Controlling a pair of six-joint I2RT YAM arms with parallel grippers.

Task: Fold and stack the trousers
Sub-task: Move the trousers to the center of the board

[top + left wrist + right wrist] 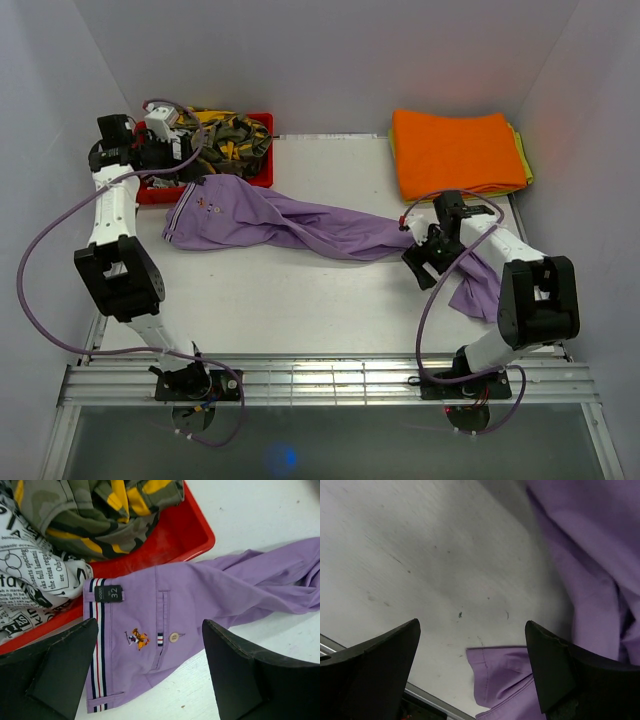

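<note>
Left gripper (150, 627): jaws spread wide, clasping nothing; the striped waistband of the trousers (200, 590) lies beneath, between the two fingers
Right gripper (472, 627): jaws wide apart, empty; a hemmed leg end lies on the table (420, 555) between them; more purple fabric beside one finger
Trousers: stretched across the table; waist at the left, against the red bin (175, 540); legs twisted toward the right arm
Bin: camouflage garment (90, 515) and newsprint-patterned garment (30, 580) inside
Far right: orange cloth (455, 150), apart from the trousers
</note>
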